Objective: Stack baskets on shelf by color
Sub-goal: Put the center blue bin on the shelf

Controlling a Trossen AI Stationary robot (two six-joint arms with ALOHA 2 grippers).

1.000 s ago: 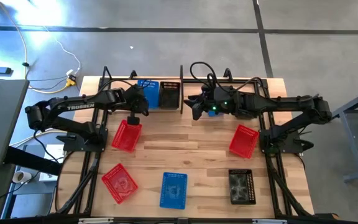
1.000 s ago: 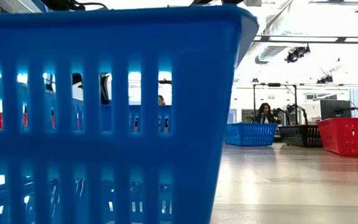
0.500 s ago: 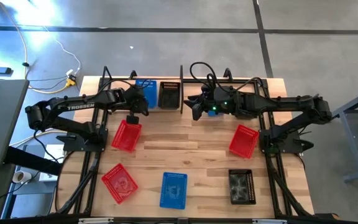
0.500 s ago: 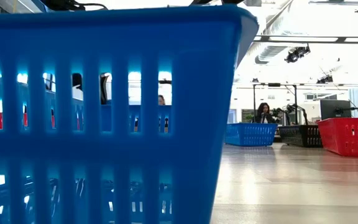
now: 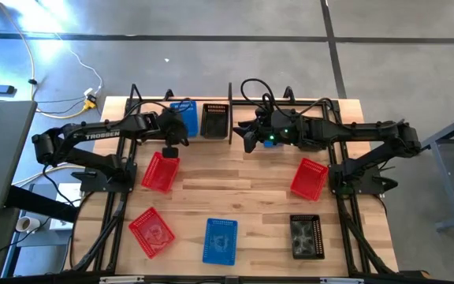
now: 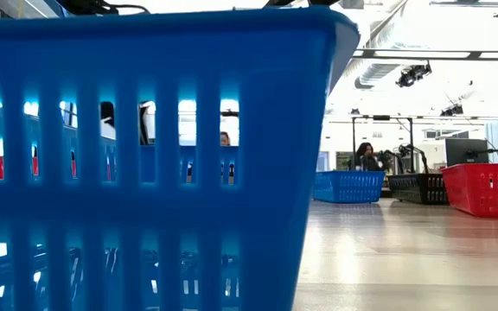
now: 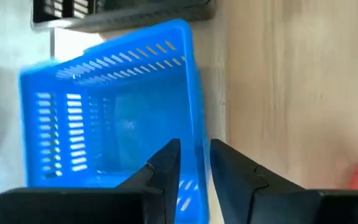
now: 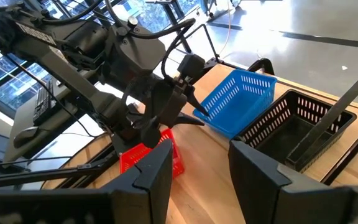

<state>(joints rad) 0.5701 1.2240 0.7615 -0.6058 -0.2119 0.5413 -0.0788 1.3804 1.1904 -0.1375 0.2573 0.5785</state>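
Between left gripper [image 7: 194, 163] fingers, blue basket [image 7: 114, 106] wall

Shelf board [image 5: 247, 110] (under arms) mostly hidden

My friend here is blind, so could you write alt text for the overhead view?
Two dark robot arms reach over a wooden table; the left tool is letting go of a tilted blue basket beside a black basket on the shelf. Red, blue and black baskets lie scattered nearer.
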